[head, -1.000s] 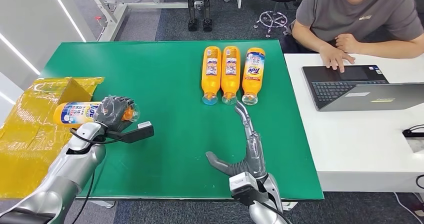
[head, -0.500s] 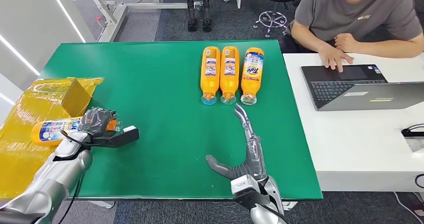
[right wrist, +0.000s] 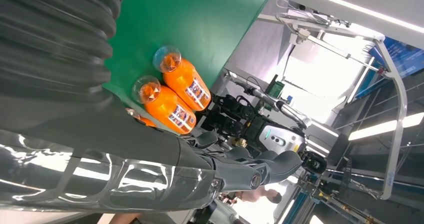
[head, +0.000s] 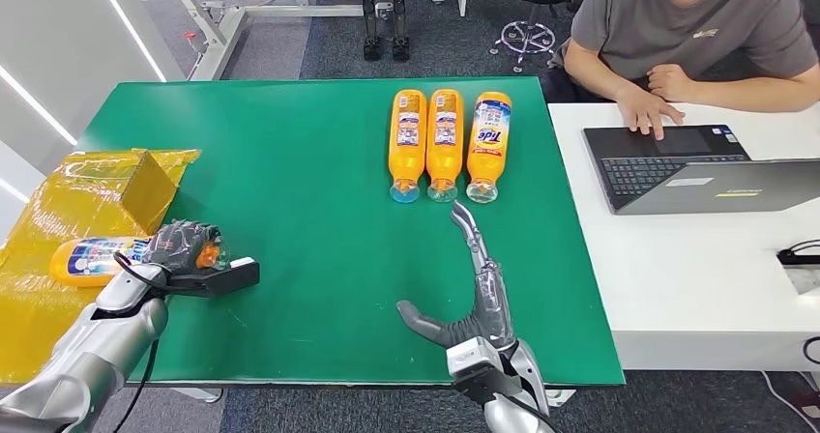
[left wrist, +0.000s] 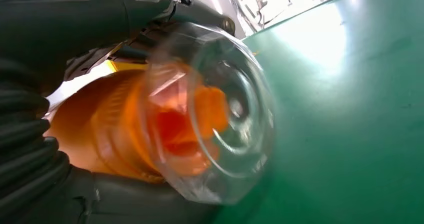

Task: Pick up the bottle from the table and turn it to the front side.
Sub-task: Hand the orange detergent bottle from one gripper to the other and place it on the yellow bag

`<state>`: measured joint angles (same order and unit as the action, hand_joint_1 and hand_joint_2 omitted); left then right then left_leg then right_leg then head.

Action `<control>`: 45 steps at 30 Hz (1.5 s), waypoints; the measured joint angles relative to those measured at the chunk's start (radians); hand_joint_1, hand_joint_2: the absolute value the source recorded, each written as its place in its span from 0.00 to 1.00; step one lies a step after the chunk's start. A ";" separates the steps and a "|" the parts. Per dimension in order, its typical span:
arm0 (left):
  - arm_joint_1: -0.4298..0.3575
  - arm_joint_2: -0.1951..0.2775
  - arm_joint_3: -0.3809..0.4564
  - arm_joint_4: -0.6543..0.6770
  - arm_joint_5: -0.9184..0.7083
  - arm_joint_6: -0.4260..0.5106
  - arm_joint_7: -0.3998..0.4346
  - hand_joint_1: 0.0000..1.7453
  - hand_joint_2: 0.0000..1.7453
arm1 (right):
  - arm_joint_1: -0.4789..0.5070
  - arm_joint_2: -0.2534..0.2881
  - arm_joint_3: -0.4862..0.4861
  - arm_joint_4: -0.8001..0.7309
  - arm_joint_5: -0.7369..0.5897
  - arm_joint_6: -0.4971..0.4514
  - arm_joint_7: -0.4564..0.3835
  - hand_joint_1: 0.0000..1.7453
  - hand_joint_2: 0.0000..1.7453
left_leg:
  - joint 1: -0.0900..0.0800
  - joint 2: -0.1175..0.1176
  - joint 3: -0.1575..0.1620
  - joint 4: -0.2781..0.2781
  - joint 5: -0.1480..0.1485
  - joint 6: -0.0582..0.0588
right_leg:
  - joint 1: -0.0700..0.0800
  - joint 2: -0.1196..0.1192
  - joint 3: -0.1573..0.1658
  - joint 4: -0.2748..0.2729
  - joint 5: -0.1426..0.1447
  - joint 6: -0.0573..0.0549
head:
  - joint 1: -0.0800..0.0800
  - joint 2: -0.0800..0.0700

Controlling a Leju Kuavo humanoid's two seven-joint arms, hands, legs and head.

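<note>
My left hand [head: 182,247] grips an orange Tide bottle [head: 92,257] near its neck, at the table's left edge over a yellow bag [head: 58,288]. The bottle lies level with its label up and its clear cap toward the table's middle. The left wrist view looks straight at that clear cap [left wrist: 220,119] with the orange bottle [left wrist: 95,129] behind it. Three more orange bottles [head: 445,143] lie side by side at the far middle of the green table [head: 319,162], caps toward me. My right hand [head: 476,278] is held open well above the table, fingertips just short of those bottles. Two of the bottles [right wrist: 172,91] appear in the right wrist view.
A yellow plastic-wrapped box or bag [head: 106,177] lies at the table's left edge. A white desk [head: 696,259] on the right carries a laptop [head: 691,167], with a person [head: 696,27] seated behind it, hand on the keyboard.
My left hand has carried its bottle down and to the left, from above the table's edge to low over the yellow bag. The right hand has stayed put.
</note>
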<state>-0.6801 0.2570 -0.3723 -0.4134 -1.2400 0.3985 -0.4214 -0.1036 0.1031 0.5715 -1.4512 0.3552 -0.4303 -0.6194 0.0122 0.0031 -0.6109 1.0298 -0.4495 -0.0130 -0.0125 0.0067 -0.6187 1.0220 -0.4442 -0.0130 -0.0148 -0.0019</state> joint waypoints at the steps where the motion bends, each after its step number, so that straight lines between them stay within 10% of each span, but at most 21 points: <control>1: -0.001 0.000 0.000 0.001 -0.002 -0.004 0.000 0.00 1.00 | 0.000 0.000 0.000 0.001 0.000 0.000 0.000 0.00 1.00 | 0.000 0.000 0.000 0.000 0.000 0.000 | 0.000 0.000 0.000 0.000 0.000 0.000 | 0.000 0.000; 16: -0.016 -0.004 0.006 0.004 0.016 -0.010 0.012 0.00 1.00 | -0.013 0.005 0.000 0.023 -0.029 -0.010 -0.009 0.00 1.00 | 0.000 0.000 0.000 0.000 0.000 0.000 | 0.000 0.000 0.000 0.000 0.000 0.000 | 0.000 0.000; 30: 0.133 0.019 0.150 -0.031 0.167 0.239 -0.091 0.00 1.00 | 0.016 0.006 0.000 0.031 -0.055 -0.023 -0.021 0.00 1.00 | 0.000 0.001 0.001 0.000 0.000 0.000 | 0.000 0.001 0.000 0.000 0.000 0.000 | 0.000 0.000; 45: 0.352 -0.010 0.369 -0.470 0.158 0.299 -0.257 0.00 1.00 | 0.012 0.010 0.000 0.059 -0.087 -0.030 -0.027 0.00 1.00 | 0.000 0.000 0.000 0.000 0.000 0.000 | 0.000 0.000 0.000 0.000 -0.001 0.000 | 0.000 0.000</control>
<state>-0.3280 0.2471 -0.0037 -0.8836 -1.0819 0.6974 -0.6788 -0.0915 0.1129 0.5717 -1.3923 0.2682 -0.4602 -0.6464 0.0121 0.0032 -0.6105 1.0298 -0.4496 -0.0130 -0.0126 0.0067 -0.6187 1.0217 -0.4448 -0.0134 -0.0144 -0.0019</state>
